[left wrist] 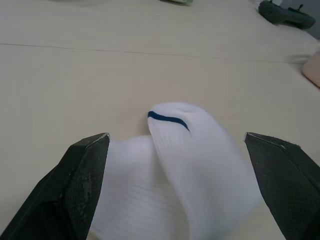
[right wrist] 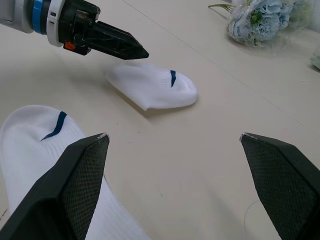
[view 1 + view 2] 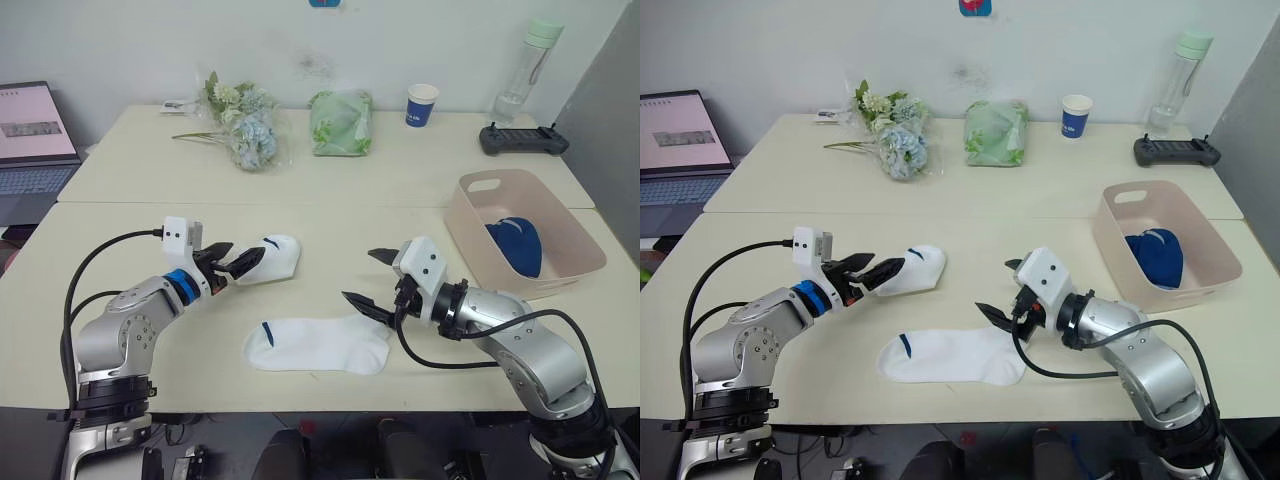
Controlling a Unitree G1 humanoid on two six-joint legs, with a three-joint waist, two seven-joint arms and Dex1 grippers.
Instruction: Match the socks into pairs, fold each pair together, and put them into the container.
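- Two white socks lie on the near half of the cream table: one flat sock stretched out near the front edge, a second, bunched sock just beyond it to the left.
- The left gripper has its black fingers spread either side of the bunched sock's near end, not closed on it.
- The right gripper hangs with its jaws wide, empty, just past the flat sock's right end.
- The pink basin sits at the right, a rolled navy bundle inside.
- Both socks look light, limp and ribbed, each with a thin dark mark at the toe; they should fold easily and sag when lifted.
- The cuff edge, judging by its firmer band, seems the best place to pinch.
- Artificial flowers, a green packet and a paper cup stand along the far side.
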